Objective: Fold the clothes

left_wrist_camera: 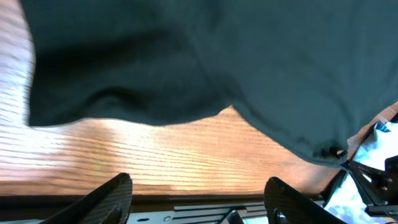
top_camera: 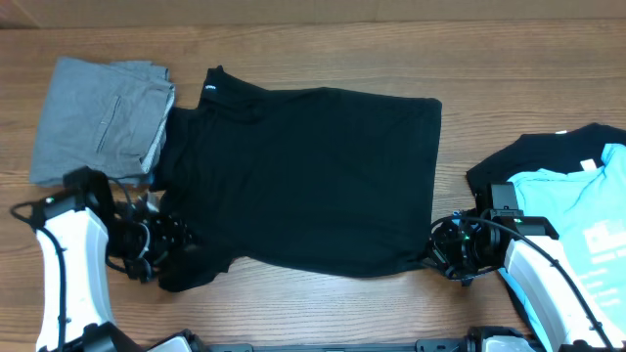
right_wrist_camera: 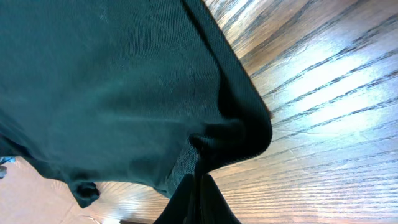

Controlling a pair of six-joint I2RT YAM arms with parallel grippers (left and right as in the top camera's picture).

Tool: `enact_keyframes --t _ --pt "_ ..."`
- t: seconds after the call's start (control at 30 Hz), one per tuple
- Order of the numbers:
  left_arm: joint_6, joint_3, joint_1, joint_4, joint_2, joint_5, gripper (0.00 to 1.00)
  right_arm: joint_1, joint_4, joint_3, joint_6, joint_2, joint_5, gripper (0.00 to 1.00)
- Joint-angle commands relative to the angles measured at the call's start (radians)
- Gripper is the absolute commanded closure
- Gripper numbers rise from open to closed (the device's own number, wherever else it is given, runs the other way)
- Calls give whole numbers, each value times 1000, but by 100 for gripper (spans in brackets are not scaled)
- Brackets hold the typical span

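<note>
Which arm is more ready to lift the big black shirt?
Right. The right gripper is shut on the black T-shirt at its corner, fabric bunched there. The left gripper is open over the table, holding nothing.

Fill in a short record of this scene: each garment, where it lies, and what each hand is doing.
black T-shirt: spread flat in the middle of the table
grey garment: folded, at the left, beside the T-shirt's collar end
blue T-shirt: at the right edge, lying on a black garment
left hand: open, at the near sleeve, holding nothing
right hand: shut on the near hem corner of the black T-shirt
</note>
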Motion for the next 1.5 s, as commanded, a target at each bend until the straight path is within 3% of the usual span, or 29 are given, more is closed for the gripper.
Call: enact_keyframes --t 0.0,0.17,0.3,0.5,0.73,0.83,1.13,1.2,1.47 --pt "-94 -110 -9 66 -10 43 30 -1 3 21 -10 -5 -13 96" --pt "-195 -183 -5 230 -10 -37 33 -1 -12 21 -29 -5 -21 96" --pt "-224 -165 11 246 -10 -161 34 -1 -34 21 -29 -5 -20 96" --pt "-234 -164 149 291 -10 -298 20 -1 -26 21 -28 -5 -20 96" --pt "-203 -192 250 332 -7 -327 20 -2 -4 21 -27 -5 -20 96" --pt "-196 -243 248 365 2 -295 25 -2 0 21 -24 -5 -20 96" --pt "-146 -260 248 383 6 -227 60 -1 0 21 -24 -5 -20 96" --pt "-125 -260 248 390 6 -208 62 -2 3 21 -24 -5 -20 96" --pt "-140 -275 234 398 6 -158 50 -2 10 21 -24 -5 -21 96"
